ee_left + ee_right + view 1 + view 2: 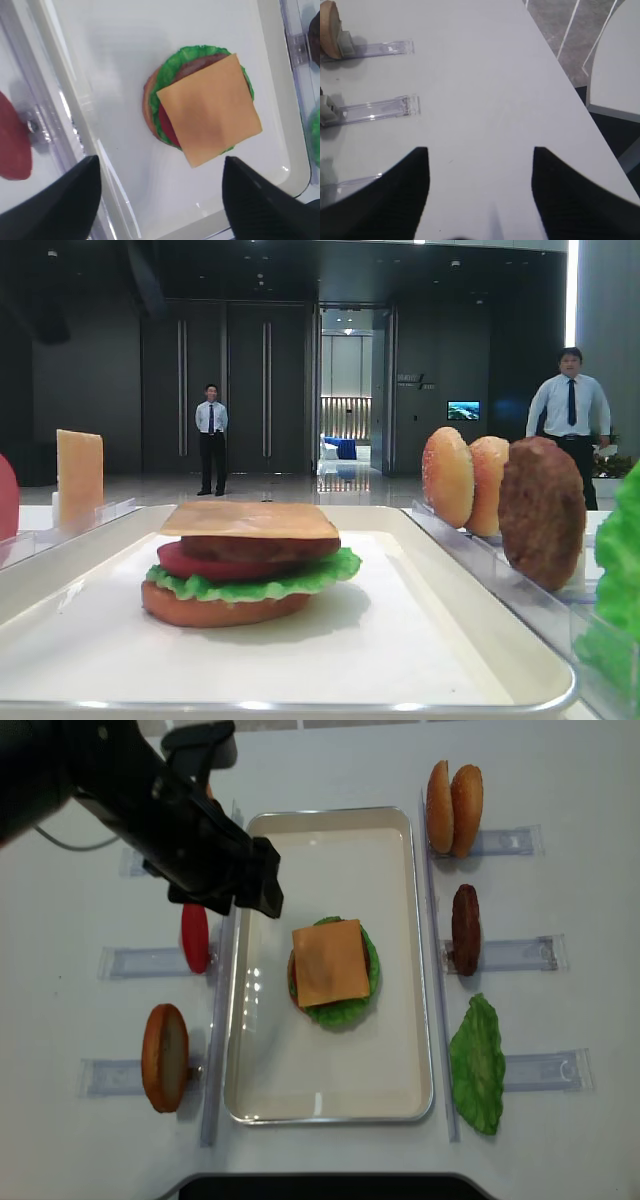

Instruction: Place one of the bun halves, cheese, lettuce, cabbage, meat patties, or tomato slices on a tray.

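Observation:
A cream tray (330, 1095) holds one stack: a bun half (215, 611) at the bottom, then lettuce (255, 587), a tomato slice (195, 561) and a meat patty (262, 548). A square cheese slice (329, 961) lies flat on top, free of any grip. My left gripper (160, 165) hangs open above the tray's left rim, beside the cheese (209, 109), with nothing between its fingers. From above, the left gripper (258, 885) shows at the end of the black arm. My right gripper (480, 150) is open over bare white table, away from the tray.
Clear racks flank the tray. On the right stand two buns (454, 808), a patty (465, 928) and a lettuce leaf (478, 1063). On the left stand a tomato slice (195, 938), a bun half (165, 1056) and an upright cheese slice (79, 477). Two people stand far behind.

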`<state>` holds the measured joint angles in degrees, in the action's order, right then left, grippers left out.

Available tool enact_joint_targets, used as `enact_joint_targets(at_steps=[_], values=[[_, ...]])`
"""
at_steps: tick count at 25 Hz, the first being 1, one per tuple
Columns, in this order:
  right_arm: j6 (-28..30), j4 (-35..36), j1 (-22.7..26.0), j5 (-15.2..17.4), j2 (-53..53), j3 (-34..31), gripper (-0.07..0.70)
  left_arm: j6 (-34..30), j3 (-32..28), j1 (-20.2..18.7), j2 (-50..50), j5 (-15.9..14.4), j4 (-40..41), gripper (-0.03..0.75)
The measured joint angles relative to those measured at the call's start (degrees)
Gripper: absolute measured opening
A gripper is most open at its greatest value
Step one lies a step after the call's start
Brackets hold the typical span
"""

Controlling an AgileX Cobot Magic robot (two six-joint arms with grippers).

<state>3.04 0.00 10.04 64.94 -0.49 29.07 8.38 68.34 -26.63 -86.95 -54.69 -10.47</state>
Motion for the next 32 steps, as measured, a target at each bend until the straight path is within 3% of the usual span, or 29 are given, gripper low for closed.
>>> enact_joint_targets(at_steps=[4, 10, 14, 20, 23, 28, 32], values=[[0.0, 0.0, 0.0, 0.0, 0.0, 0.0, 0.426, 1.23, 4.79, 0.06, 2.06, -4.76, 2.57, 0.572], [0.0, 0.0, 0.0, 0.0, 0.0, 0.0, 0.426, 4.47, 5.99, 1.4, 2.27, -7.69, 10.94, 0.572], [0.0, 0.0, 0.0, 0.0, 0.0, 0.0, 0.426, 3.2, 9.27, 9.38, 2.22, -10.44, 14.93, 0.572], [0.0, 0.0, 0.0, 0.0, 0.0, 0.0, 0.426, -2.32, 10.37, 28.17, 1.41, -10.34, 16.63, 0.572], [0.0, 0.0, 0.0, 0.0, 0.0, 0.0, 0.426, -2.58, 10.37, 34.03, 0.46, -9.45, 18.31, 0.572], [0.0, 0.0, 0.0, 0.0, 0.0, 0.0, 0.426, -2.58, 7.91, 36.05, 1.16, -9.58, 19.26, 0.56], [0.0, 0.0, 0.0, 0.0, 0.0, 0.0, 0.426, -1.71, -3.0, 36.05, 9.22, -10.87, 19.26, 0.556]])
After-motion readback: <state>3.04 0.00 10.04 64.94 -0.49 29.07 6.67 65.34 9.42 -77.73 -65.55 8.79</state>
